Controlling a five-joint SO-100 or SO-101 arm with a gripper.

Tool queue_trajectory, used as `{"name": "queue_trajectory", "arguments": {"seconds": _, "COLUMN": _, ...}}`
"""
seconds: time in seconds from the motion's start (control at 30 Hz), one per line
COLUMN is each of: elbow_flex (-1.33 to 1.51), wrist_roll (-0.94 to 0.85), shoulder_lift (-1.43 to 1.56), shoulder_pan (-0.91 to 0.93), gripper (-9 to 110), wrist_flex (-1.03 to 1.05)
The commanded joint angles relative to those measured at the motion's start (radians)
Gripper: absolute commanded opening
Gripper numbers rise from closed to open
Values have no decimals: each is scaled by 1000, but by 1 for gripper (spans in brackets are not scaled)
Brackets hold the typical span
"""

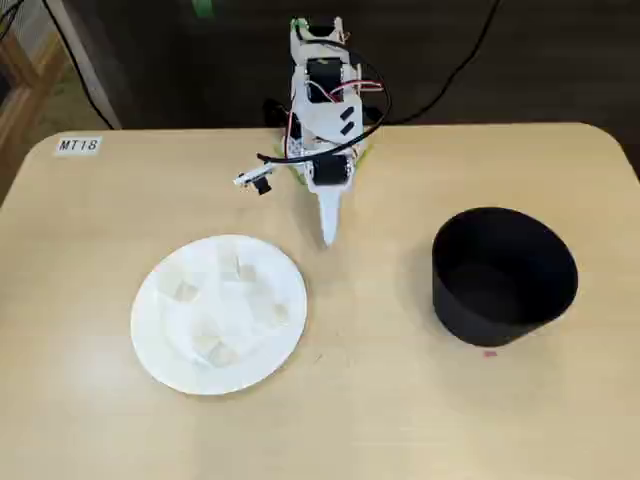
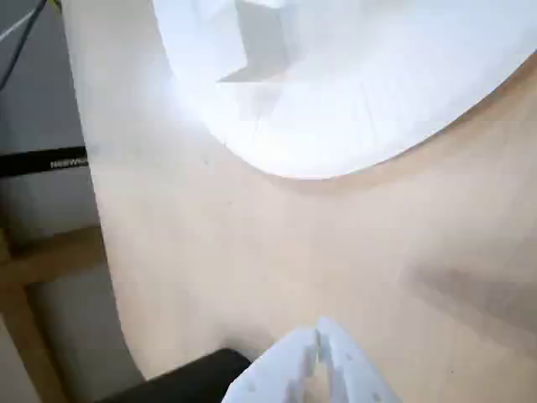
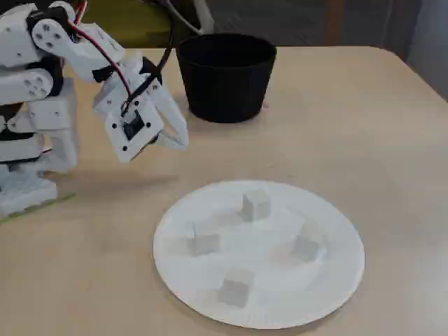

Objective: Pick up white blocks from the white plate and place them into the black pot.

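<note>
A pale wooden worktop (image 1: 420, 400) carries everything in the scene, with the white arm (image 3: 42, 91) reaching forward and down from its back edge. In a fixed view the white plate (image 1: 160, 345) lies flat toward the left, and the black pot (image 1: 505, 275) stands upright and well apart from it on the right, its interior dark and apparently empty. The hand (image 3: 178, 136) hangs just above the bare worktop between the two, nearer the plate, tilted down and forward; its fingers appear together, holding nothing. The white blocks (image 3: 256, 205) rest on the plate, four visible in a fixed view, spread apart from one another and none touching the rim. They look light, rigid and square-edged, so a pinch across two opposite flat faces should hold; a smooth face could slip under a skewed grip, and the thin plate may shift if pressed. No block is in the pot, as far as can be seen.
</note>
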Motion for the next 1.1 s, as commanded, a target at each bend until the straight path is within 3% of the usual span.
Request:
{"name": "queue_trajectory", "arguments": {"seconds": 0.0, "elbow_flex": -652, "wrist_roll": 97, "shoulder_lift": -660, "shoulder_pan": -81, "gripper": -2, "wrist_flex": -9}}
{"name": "queue_trajectory", "arguments": {"seconds": 0.43, "elbow_flex": -664, "wrist_roll": 41, "shoulder_lift": -655, "shoulder_pan": -86, "gripper": -2, "wrist_flex": 2}}
{"name": "queue_trajectory", "arguments": {"seconds": 0.63, "elbow_flex": -824, "wrist_roll": 54, "shoulder_lift": -629, "shoulder_pan": 87, "gripper": -2, "wrist_flex": 267}}
{"name": "queue_trajectory", "arguments": {"seconds": 0.73, "elbow_flex": -969, "wrist_roll": 52, "shoulder_lift": -770, "shoulder_pan": 147, "gripper": -2, "wrist_flex": 397}}
{"name": "queue_trajectory", "arguments": {"seconds": 0.87, "elbow_flex": -1253, "wrist_roll": -84, "shoulder_lift": -1135, "shoulder_pan": 225, "gripper": -2, "wrist_flex": 626}}
{"name": "queue_trajectory", "arguments": {"seconds": 1.07, "elbow_flex": -1324, "wrist_roll": -109, "shoulder_lift": -1255, "shoulder_pan": 472, "gripper": -2, "wrist_flex": 601}}
